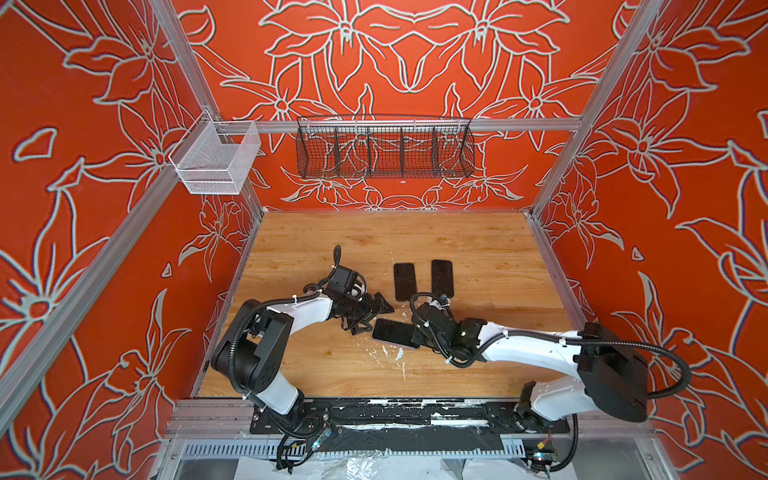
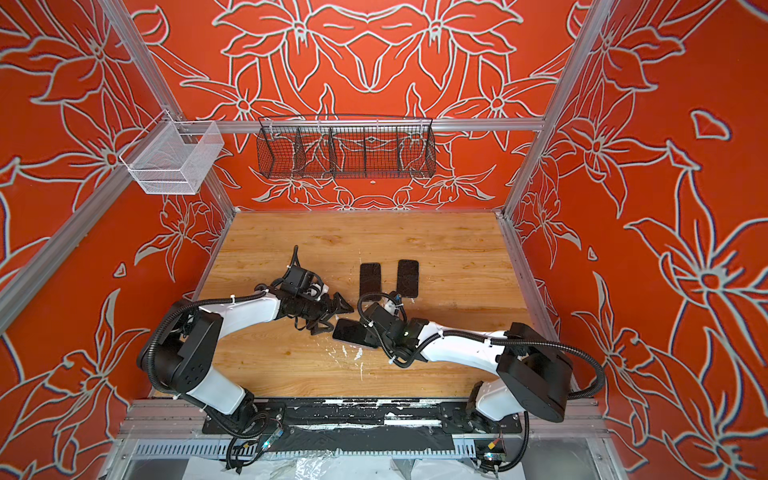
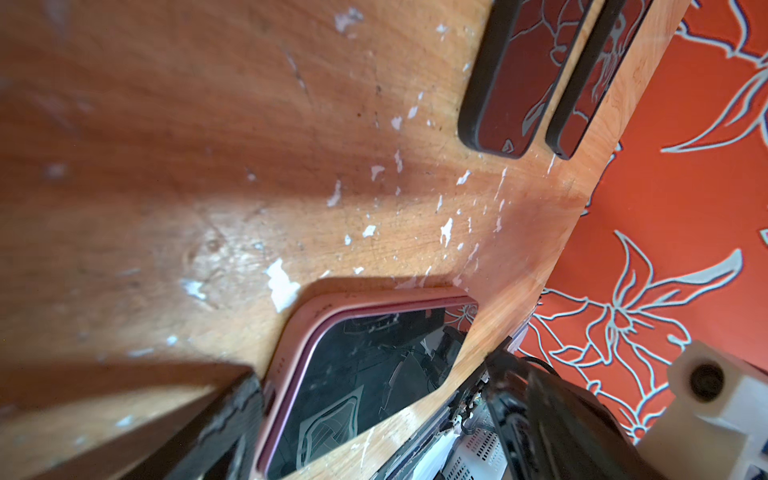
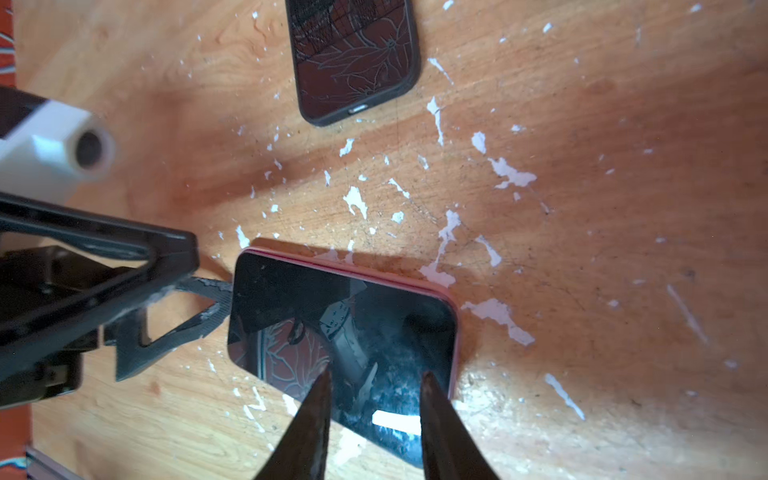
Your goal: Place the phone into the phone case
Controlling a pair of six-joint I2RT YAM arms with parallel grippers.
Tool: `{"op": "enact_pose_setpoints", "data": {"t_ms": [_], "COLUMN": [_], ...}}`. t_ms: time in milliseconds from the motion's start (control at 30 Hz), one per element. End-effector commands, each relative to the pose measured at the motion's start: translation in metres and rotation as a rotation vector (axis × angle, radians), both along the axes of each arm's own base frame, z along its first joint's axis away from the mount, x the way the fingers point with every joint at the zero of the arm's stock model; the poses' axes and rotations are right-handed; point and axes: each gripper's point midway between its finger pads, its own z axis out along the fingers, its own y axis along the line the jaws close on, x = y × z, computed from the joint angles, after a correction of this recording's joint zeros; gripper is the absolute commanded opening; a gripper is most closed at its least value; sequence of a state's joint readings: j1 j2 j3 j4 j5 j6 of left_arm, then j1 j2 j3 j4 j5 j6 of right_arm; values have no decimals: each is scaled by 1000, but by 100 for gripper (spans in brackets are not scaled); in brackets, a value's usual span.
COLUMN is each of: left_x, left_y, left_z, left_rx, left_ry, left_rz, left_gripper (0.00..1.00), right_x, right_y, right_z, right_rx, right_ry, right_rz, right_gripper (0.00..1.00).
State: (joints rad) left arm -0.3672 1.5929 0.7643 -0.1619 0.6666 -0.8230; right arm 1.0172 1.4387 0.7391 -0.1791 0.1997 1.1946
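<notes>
The wooden table [image 1: 478,249] fills the floor of the red flowered booth. The left arm [image 1: 307,311] reaches in from 7 o'clock and the right arm [image 1: 528,353] from 4 o'clock. On the back rail, a black wire basket [image 1: 384,151] hangs at 12 o'clock and a white mesh basket [image 1: 216,160] at 10 o'clock.

The phone [image 1: 392,332] lies screen-up near the table's middle. A pink case [image 3: 286,332] rims it; I cannot tell if it is fully seated. Two black-rimmed slabs [image 1: 404,281] [image 1: 441,277], phones or cases, lie side by side at 12 o'clock of it.

The left gripper [image 1: 376,318] is spread wide and holds nothing. One fingertip [image 4: 208,307] is against the phone's 9 o'clock end. The right gripper [image 4: 376,382] is over the 3 o'clock end, its fingers apart above the screen, clamping nothing.
</notes>
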Motion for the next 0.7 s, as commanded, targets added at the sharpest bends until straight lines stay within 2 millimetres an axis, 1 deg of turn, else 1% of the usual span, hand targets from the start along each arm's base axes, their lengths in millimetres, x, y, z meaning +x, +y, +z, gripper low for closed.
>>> {"op": "enact_pose_setpoints", "data": {"t_ms": [0, 100, 233, 300, 433, 533, 667], "left_x": [-6, -9, -14, -17, -22, -26, -29], "left_y": [-5, -7, -10, -10, -7, -3, -1], "left_z": [2, 1, 0, 0, 1, 3, 6], "left_rx": [-12, -11, -5, -1, 17, 36, 39], "left_ry": [5, 9, 15, 18, 19, 13, 5], "left_rz": [-5, -13, -27, -32, -44, -50, -56], "left_gripper": [97, 97, 97, 97, 97, 97, 97], "right_x": [-3, -3, -4, -6, -10, -14, -19], "right_y": [-7, -19, -35, -41, -49, -47, -31], "right_z": [-13, -14, -7, -4, -4, -9, -14], "right_rx": [-54, -84, -111, -112, -88, -47, 38], "right_ry": [11, -8, -33, -41, -34, -12, 44], "right_rz": [4, -20, -30, -32, -29, 14, 123], "right_gripper": [35, 40, 44, 44, 45, 45, 46]}}
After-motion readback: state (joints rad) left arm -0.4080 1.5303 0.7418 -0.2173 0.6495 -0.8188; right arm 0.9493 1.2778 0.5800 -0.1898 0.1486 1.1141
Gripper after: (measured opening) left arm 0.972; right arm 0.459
